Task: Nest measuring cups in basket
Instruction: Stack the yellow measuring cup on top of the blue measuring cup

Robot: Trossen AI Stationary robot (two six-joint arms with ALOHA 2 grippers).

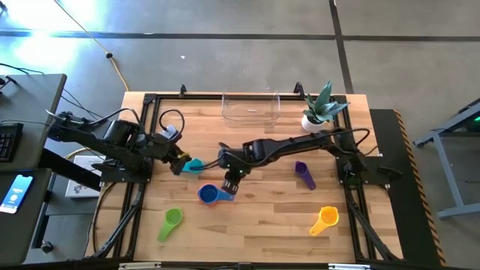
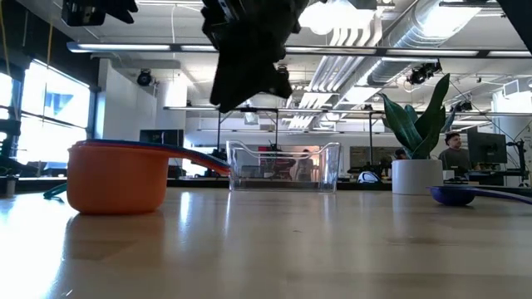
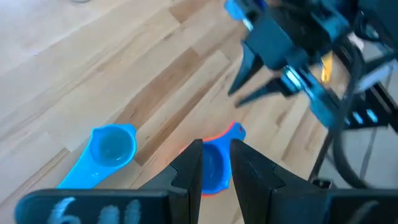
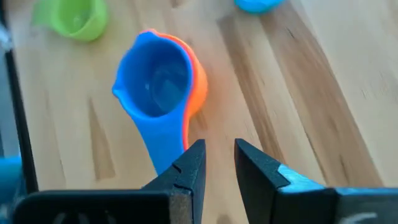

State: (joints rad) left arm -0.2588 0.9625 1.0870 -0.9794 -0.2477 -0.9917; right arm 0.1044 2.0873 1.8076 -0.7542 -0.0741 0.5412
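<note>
A blue cup (image 4: 155, 74) sits nested inside an orange cup (image 4: 198, 68) on the table's middle (image 1: 212, 195); they rest on the orange cup's base (image 2: 116, 187). My right gripper (image 4: 217, 155) hovers open just above the blue handle (image 4: 165, 149), touching nothing. My left gripper (image 3: 216, 165) is open, raised over the table's left part beside the teal cup (image 1: 193, 165). Green (image 1: 171, 221), purple (image 1: 304, 174) and yellow (image 1: 325, 219) cups lie apart on the wood. The clear basket (image 1: 251, 107) stands at the far edge. No separate red cup shows.
A white plant pot (image 1: 313, 118) stands right of the basket at the far edge. The right arm (image 1: 300, 142) stretches across the table's middle. Bare wood (image 1: 255, 232) lies between the green and yellow cups near the front edge.
</note>
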